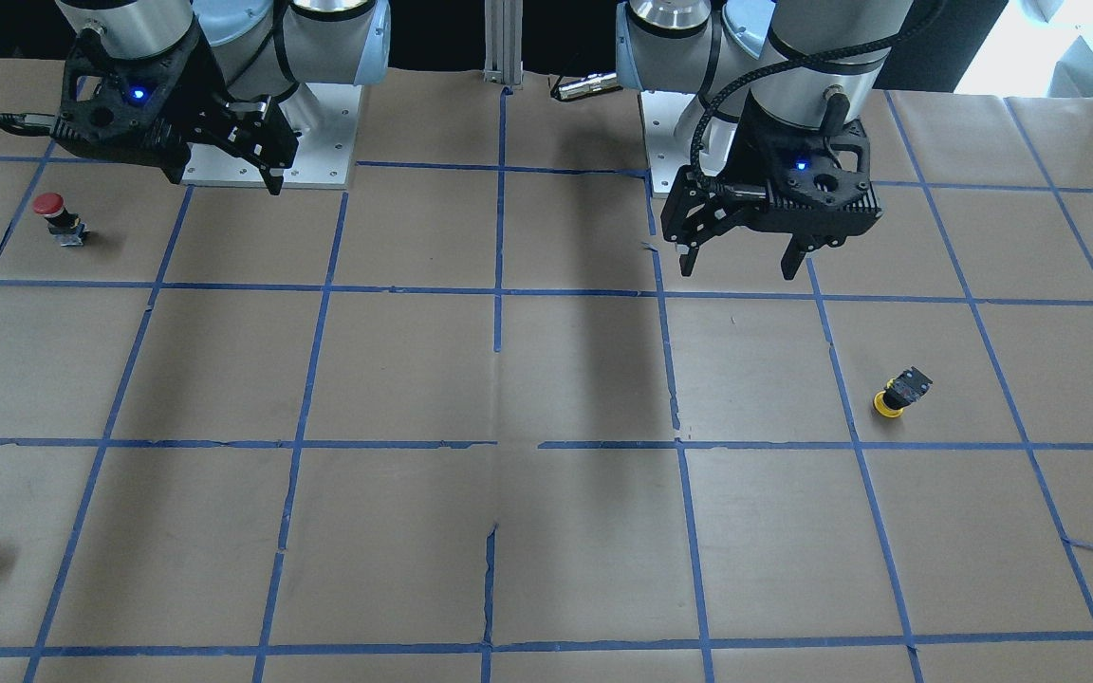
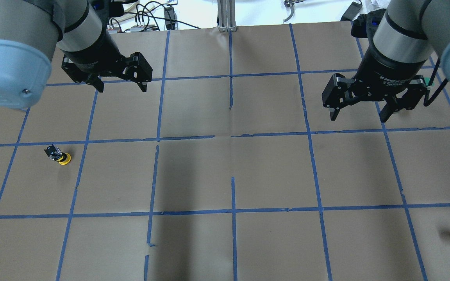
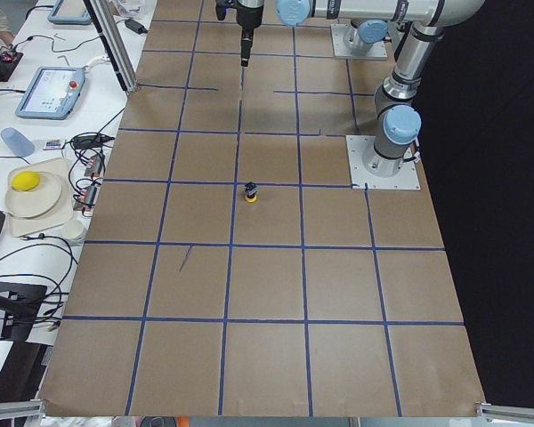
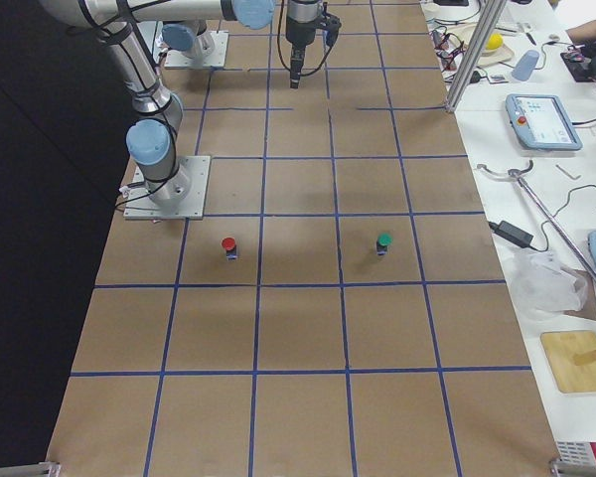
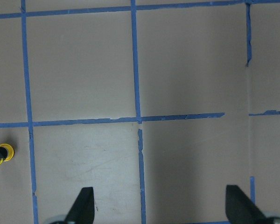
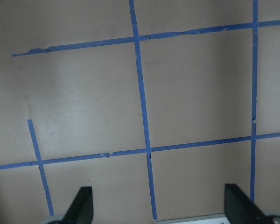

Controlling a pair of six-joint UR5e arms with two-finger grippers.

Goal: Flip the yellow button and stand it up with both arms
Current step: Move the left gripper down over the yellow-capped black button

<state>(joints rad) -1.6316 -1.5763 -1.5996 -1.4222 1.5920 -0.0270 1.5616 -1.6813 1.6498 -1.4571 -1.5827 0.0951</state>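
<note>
Table (image 1: pixel 414 379): brown paper, blue tape grid throughout.
Yellow button (image 1: pixel 899 392): yellow cap, black block.
Red button (image 1: pixel 58 216): red cap, dark base.
Left gripper (image 1: pixel 738 272): black, blue light glowing.
Right gripper (image 2: pixel 358 118): black, blue light too.

- The left silver-grey jointed arm (image 2: pixel 10 47) reaches out from the bench's robot-side edge, and its left black two-finger gripper (image 2: pixel 122 88) hangs fingers-down, jaws spread wide.
- The right silver-grey jointed arm (image 2: pixel 404 35) mirrors it, and its right black two-finger gripper (image 2: pixel 358 118) hangs with jaws equally wide.
</note>
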